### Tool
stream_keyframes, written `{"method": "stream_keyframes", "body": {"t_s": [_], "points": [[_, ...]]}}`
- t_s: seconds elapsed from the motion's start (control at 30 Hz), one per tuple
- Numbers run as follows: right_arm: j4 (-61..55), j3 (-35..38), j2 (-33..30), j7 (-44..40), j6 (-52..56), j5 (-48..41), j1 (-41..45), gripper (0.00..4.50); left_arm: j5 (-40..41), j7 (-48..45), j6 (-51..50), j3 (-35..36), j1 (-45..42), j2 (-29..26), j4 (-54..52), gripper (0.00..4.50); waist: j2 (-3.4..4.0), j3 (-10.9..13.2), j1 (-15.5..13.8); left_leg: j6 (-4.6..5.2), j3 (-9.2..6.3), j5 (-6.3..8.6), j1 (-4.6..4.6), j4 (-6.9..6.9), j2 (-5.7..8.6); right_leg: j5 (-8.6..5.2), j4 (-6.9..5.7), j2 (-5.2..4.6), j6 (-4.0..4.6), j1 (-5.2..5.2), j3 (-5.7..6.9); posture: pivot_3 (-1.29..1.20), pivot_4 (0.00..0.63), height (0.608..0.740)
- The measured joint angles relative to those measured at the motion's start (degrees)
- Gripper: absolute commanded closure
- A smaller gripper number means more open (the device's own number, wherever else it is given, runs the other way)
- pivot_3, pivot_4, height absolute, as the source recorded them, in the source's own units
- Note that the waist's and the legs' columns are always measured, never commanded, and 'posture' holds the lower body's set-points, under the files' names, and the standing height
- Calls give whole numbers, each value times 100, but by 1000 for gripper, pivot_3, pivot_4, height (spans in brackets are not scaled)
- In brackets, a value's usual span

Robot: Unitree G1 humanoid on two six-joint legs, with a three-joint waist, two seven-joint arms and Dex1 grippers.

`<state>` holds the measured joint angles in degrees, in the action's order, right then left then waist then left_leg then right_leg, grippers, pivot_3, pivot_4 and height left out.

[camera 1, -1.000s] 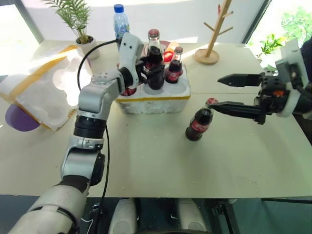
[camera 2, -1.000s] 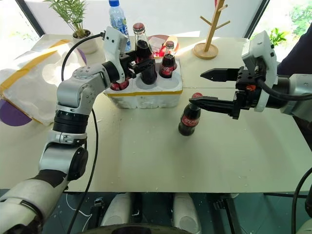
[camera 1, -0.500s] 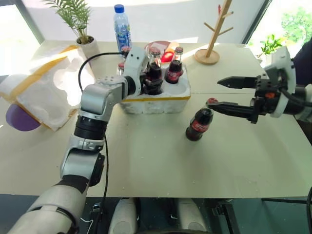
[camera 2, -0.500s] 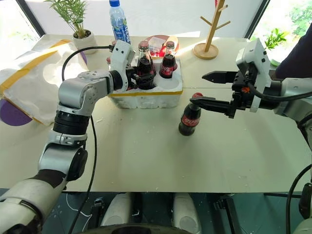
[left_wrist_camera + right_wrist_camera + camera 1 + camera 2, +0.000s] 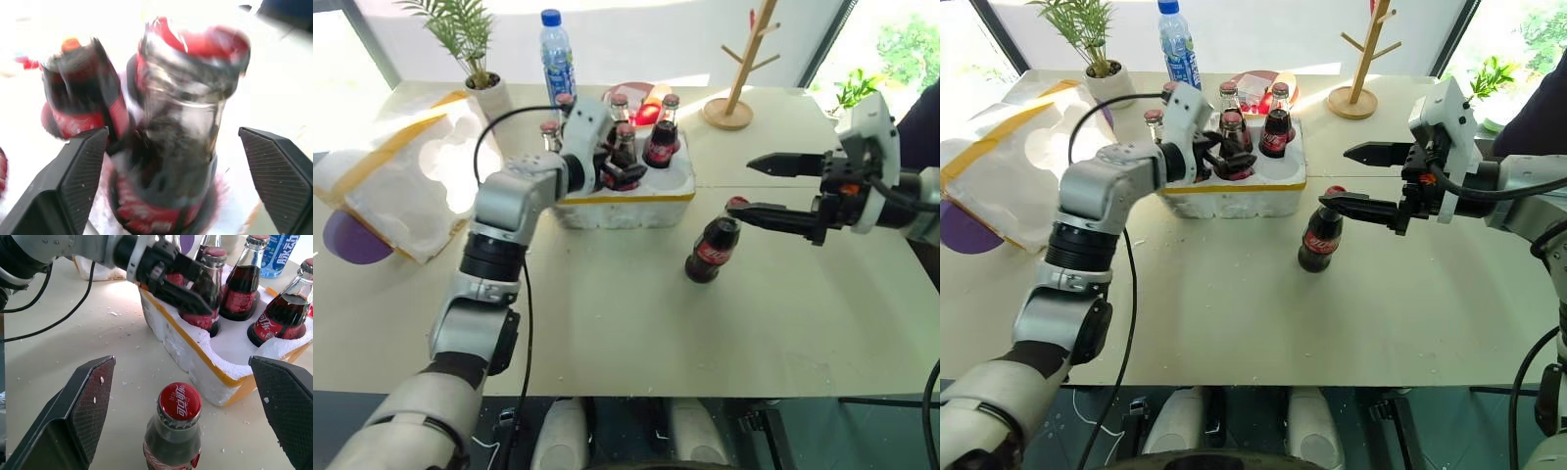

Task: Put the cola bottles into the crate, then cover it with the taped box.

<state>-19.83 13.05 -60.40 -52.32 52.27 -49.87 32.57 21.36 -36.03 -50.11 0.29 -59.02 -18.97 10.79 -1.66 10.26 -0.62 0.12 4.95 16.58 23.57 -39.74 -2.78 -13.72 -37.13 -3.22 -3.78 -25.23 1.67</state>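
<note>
Down into its well has gone the cola bottle [image 5: 625,149] that our left gripper [image 5: 628,168] held high over the crate [image 5: 625,194] a second ago; the black fingers have since spread and now stand apart on either side of it, no longer clamping it. We judge that bottle delivered.

Nearest us on the desk [image 5: 636,323], the last loose cola bottle [image 5: 713,249] stands upright on the bare top, just in front of the crate's right front corner. Our right gripper [image 5: 756,186] hangs wide open beside it, one finger close above its red cap [image 5: 179,400], nothing held. In the right wrist view the cap sits between the spread fingers.

Behind, the crate lies mid-desk with several red-capped bottles seated; its front right well looks empty, and we take it for the one left to fill.

Toward the desk's left edge lies the taped box [image 5: 401,171], on its side and untouched. Covering comes after this last bottle.
</note>
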Motion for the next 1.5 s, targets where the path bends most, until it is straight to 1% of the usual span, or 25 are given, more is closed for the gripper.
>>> {"method": "stream_keyframes", "body": {"t_s": [0.07, 0.17, 0.23, 0.3, 0.37, 0.43, 0.5, 0.57, 0.6, 0.73, 0.87, 1.0, 1.1, 1.3, 1.4, 1.47, 1.5], "points": [[-7, 109, -39, -53, 24, -69, -3, 0, 560, -471, -125, 368, -259, -229, -216, 19, 0, 0, -1, 0, 0, 0, 0, 0, 1, 0, 2, 0, 0, 0, 0, 0, 150, 740], [-6, 407, -163, -147, 89, -176, -68, 0, 1400, -1661, -222, 760, -367, -994, -649, 19, 7, -3, 29, 0, 3, 0, -6, 2, 0, -1, 1, 0, 0, 2, 0, 0, 150, 740], [-23, 646, -238, -204, 142, -282, -243, 0, 1677, -2580, -152, 716, -198, -1599, -895, 19, 11, -6, 26, -1, 3, 0, -12, 2, 0, -1, 1, 1, 1, 8, 1, 0, 150, 740], [-28, 854, -311, -256, 207, -318, -509, 0, 1766, -3249, -42, 628, 60, -1985, -990, 19, 12, -6, 15, -1, 3, -1, -19, 1, 0, -1, 1, 0, 1, 19, 2, 0, 150, 740], [-109, 1137, -357, -320, 267, -339, -978, 0, 1779, -3892, 25, 324, 319, -2392, -991, 19, 10, -6, -25, -1, -2, 0, -18, -9, 2, -2, 4, -2, 1, 29, 8, 0, 150, 740], [-179, 1306, -357, -333, 334, -371, -1289, 0, 1706, -4200, 111, 138, 405, -2581, -960, 19, 10, -5, -28, 4, -3, 3, -14, -21, 3, -2, 4, -6, 1, 32, 9, 0, 150, 740], [-367, 1546, -310, -284, 357, -366, -1730, 0, 1523, -4536, 419, -135, 485, -2761, -964, 19, 8, -6, -22, 8, -3, 5, -15, -22, 5, -2, 6, -9, 0, 35, 8, 0, 150, 740], [-508, 1620, -26, -76, 334, -294, -2124, 0, 1372, -4718, 642, -312, 558, -2801, -933, 19, 3, -9, -13, 9, -6, 6, -19, -24, 3, -3, 6, -3, -1, 41, 9, 0, 150, 740], [-586, 1587, 227, 106, 281, -215, -2363, 0, 1299, -4773, 730, -412, 562, -2772, -913, 19, 4, -9, -16, 9, -7, 6, -19, -24, 3, -3, 4, -2, -1, 40, 9, 0, 150, 740], [-825, 1296, 856, 605, 43, 41, -2829, 0, 1243, -4839, 854, -475, 508, -2659, -835, 19, 7, -7, -4, 9, -8, 6, -18, -23, 3, -5, 2, 2, -4, 37, 7, 0, 150, 740], [-871, 818, 1610, 1207, -298, 450, -2941, 0, 1184, -4849, 920, -585, 479, -2567, -732, 19, 10, -5, 11, 9, -8, 6, -19, -23, 3, -5, 1, 6, -4, 34, 3, 0, 150, 740], [-859, 476, 1944, 1422, -587, 752, -3074, 0, 1165, -4855, 947, -589, 479, -2569, -701, 19, 12, -5, -2, 10, -8, 6, -17, -23, 2, -6, 2, 6, -5, 34, 4, 0, 150, 740], [-818, 200, 2180, 1494, -803, 910, -3027, 0, 1103, -4848, 1031, -594, 480, -2577, -674, 19, 11, -5, -5, 10, -8, 6, -17, -24, 3, -6, 2, 6, -6, 35, 4, 0, 150, 740], [-197, -405, 2599, 1596, -1176, 1299, -2338, 0, 982, -4820, 1100, -627, 449, -2529, -619, 19, 14, -3, 5, 10, -9, 6, -17, -23, -1, -7, 2, 12, -4, 32, 3, 0, 150, 740], [143, -601, 2713, 1586, -1241, 1416, -2085, 783, 964, -4802, 1102, -626, 410, -2529, -614, 0, 15, -3, 1, 10, -8, 6, -16, -22, -2, -7, 2, 14, -4, 32, 3, 0, 150, 740], [227, -592, 2689, 1560, -1279, 1503, -1984, 1588, 925, -4763, 1104, -625, 415, -2535, -609, 0, 15, -2, -8, 10, -9, 6, -15, -23, -2, -7, 3, 14, -4, 32, 3, 0, 150, 740], [229, -598, 2651, 1531, -1261, 1504, -1965, 1659, 923, -4753, 1105, -624, 415, -2535, -610, 0, 15, -2, -7, 10, -9, 6, -15, -23, -2, -7, 3, 14, -4, 33, 3, 0, 150, 740]]}}
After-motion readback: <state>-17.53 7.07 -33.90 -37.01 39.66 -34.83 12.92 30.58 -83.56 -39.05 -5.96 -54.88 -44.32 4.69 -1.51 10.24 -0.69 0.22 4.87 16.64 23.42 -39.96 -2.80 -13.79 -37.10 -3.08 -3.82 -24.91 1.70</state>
